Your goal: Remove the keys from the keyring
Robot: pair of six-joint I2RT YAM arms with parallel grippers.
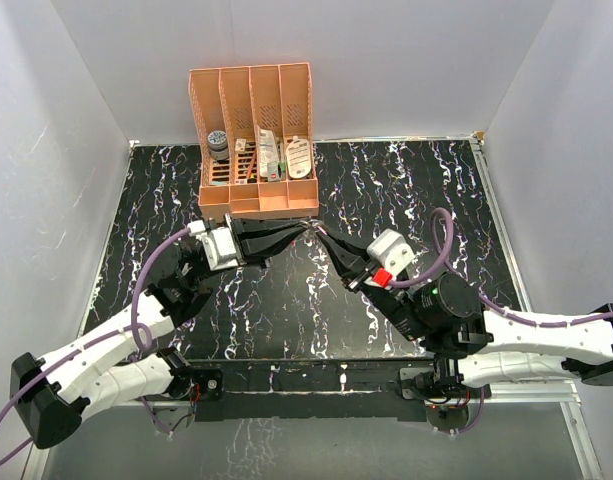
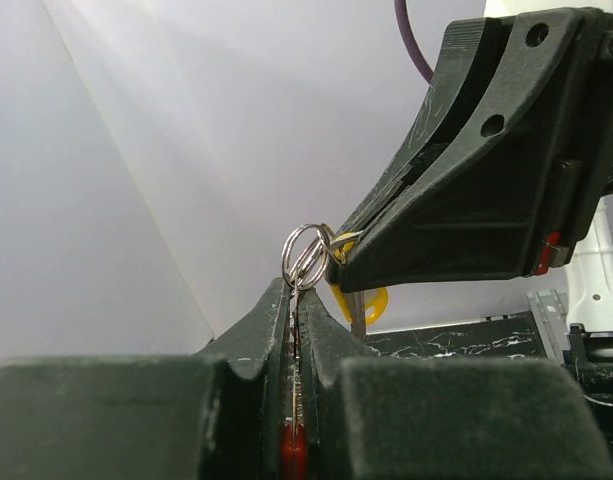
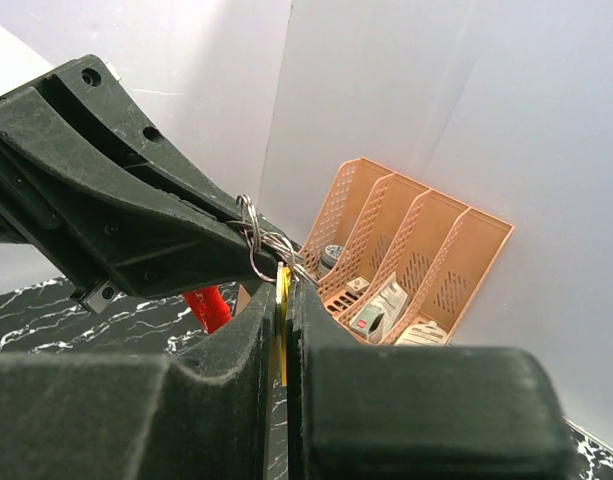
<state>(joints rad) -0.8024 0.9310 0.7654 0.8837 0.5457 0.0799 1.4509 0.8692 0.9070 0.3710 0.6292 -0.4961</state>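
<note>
Both grippers meet tip to tip above the table, just in front of the orange rack. My left gripper (image 1: 304, 229) (image 2: 295, 292) is shut on the keyring, whose wire ring (image 2: 305, 268) (image 3: 251, 226) stands up out of its jaws. Its red tag (image 2: 292, 450) (image 3: 208, 306) shows deep between the fingers and below them. My right gripper (image 1: 324, 236) (image 3: 284, 285) is shut on a yellow key (image 3: 283, 300) (image 2: 374, 303) that still hangs on the ring. In the top view the ring and key are too small to make out.
An orange rack (image 1: 254, 140) (image 3: 416, 250) with four slots holding small packets and a jar stands at the back, right behind the gripper tips. White walls enclose the black marbled table (image 1: 286, 310) on three sides.
</note>
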